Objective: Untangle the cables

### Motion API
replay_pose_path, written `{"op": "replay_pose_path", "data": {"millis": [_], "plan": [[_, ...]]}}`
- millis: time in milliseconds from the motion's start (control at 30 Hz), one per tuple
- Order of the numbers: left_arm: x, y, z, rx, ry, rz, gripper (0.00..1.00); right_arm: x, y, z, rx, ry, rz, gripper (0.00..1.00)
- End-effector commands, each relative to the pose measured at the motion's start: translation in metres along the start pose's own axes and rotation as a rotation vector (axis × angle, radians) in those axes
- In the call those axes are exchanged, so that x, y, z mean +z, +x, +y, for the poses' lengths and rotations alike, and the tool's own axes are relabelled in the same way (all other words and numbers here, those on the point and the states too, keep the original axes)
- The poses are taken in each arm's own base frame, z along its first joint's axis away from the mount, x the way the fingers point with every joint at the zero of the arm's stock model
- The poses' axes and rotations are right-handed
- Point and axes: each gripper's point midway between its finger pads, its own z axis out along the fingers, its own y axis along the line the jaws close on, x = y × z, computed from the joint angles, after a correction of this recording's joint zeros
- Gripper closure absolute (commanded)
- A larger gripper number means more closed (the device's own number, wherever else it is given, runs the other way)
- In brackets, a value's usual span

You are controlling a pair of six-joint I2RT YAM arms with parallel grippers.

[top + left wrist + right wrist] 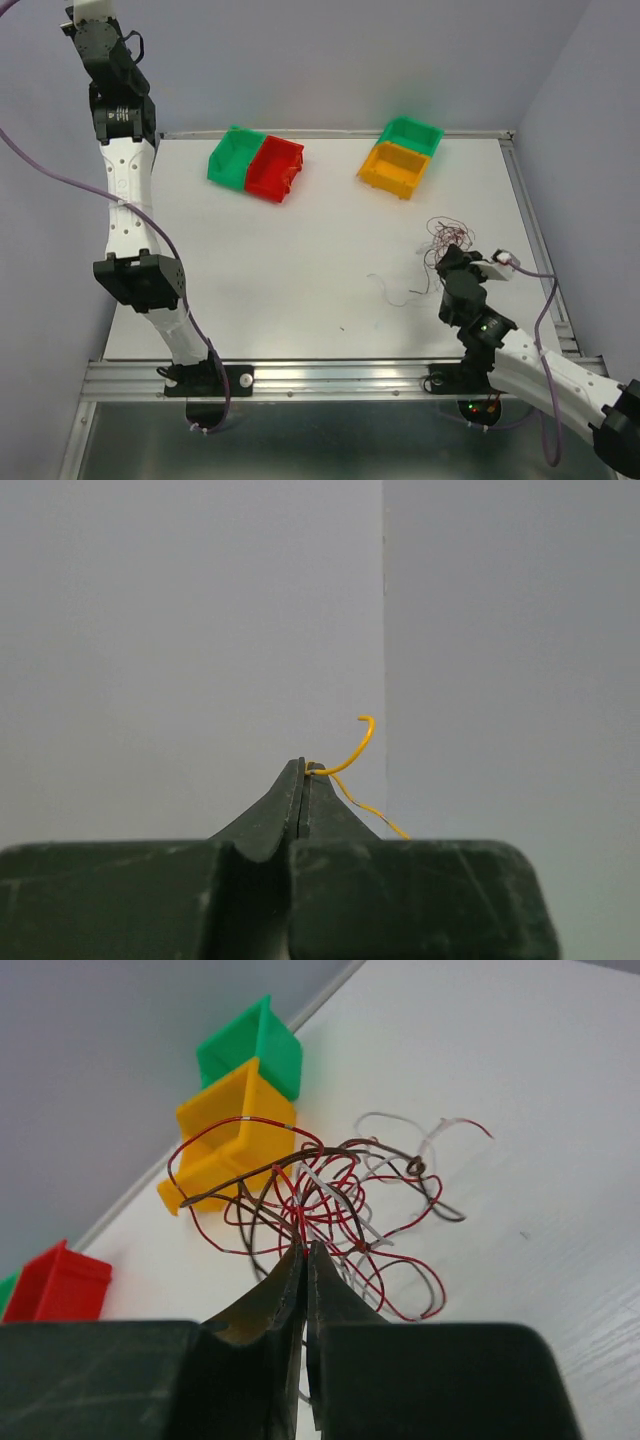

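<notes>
Red, brown and white tangle (335, 1182) at the table's (300, 270) right side.
Right gripper (305, 1247) pinches a red strand (300, 1222) in it; left gripper (304, 766), raised high, is clamped on a yellow strand (361, 742).

Passage between red bin (275, 168) and yellow bin (392, 170) — cables (447, 238) clutter the right.

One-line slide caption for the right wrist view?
Right claw shut on a red strand of the wire tangle, yellow bin and green bin behind.
</notes>
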Motion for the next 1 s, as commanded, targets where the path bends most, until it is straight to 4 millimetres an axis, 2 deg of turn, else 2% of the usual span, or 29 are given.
{"op": "replay_pose_path", "data": {"millis": [0, 67, 133, 167, 200, 233, 300, 333, 367, 567, 667, 767, 900, 967], "plan": [[-0.012, -0.040, 0.011, -0.080, -0.001, -0.100, 1.00, -0.004, -0.029, -0.029, 0.143, 0.103, -0.133, 1.00], [-0.005, -0.030, 0.012, -0.084, -0.003, -0.081, 1.00, -0.006, -0.032, -0.039, 0.156, 0.117, -0.149, 0.99], [-0.002, -0.021, 0.009, -0.073, 0.022, -0.066, 1.00, -0.009, -0.038, -0.039, 0.155, 0.094, -0.150, 0.99], [-0.004, -0.022, 0.004, -0.070, 0.057, -0.066, 1.00, -0.010, -0.039, -0.037, 0.147, 0.078, -0.141, 0.99], [-0.005, -0.008, -0.007, -0.049, 0.112, -0.047, 1.00, -0.011, -0.037, -0.032, 0.126, 0.051, -0.119, 1.00], [-0.013, -0.017, -0.016, -0.055, 0.181, -0.067, 1.00, -0.011, -0.036, -0.027, 0.123, 0.032, -0.105, 1.00], [-0.021, -0.019, -0.028, -0.066, 0.262, -0.087, 1.00, -0.011, -0.034, -0.017, 0.125, 0.000, -0.075, 0.99], [-0.026, -0.005, -0.041, -0.051, 0.325, -0.069, 1.00, -0.011, -0.032, -0.015, 0.122, -0.003, -0.066, 1.00], [-0.030, -0.011, -0.040, -0.058, 0.336, -0.083, 1.00, -0.009, -0.028, -0.012, 0.103, 0.004, -0.055, 0.99], [-0.029, -0.003, -0.043, -0.055, 0.339, -0.067, 1.00, -0.002, -0.013, -0.004, 0.028, 0.037, -0.021, 1.00], [-0.026, -0.005, -0.041, -0.053, 0.324, -0.073, 1.00, 0.000, -0.011, 0.001, 0.028, 0.034, -0.014, 0.99], [-0.025, -0.017, -0.039, -0.066, 0.319, -0.099, 1.00, 0.001, -0.008, 0.003, 0.022, 0.028, -0.006, 0.99], [-0.026, -0.040, -0.036, -0.085, 0.319, -0.156, 1.00, 0.000, -0.009, 0.006, 0.036, 0.010, -0.006, 0.99], [-0.029, -0.061, -0.030, -0.104, 0.309, -0.200, 1.00, -0.001, -0.011, 0.006, 0.041, 0.003, -0.008, 1.00]]}}
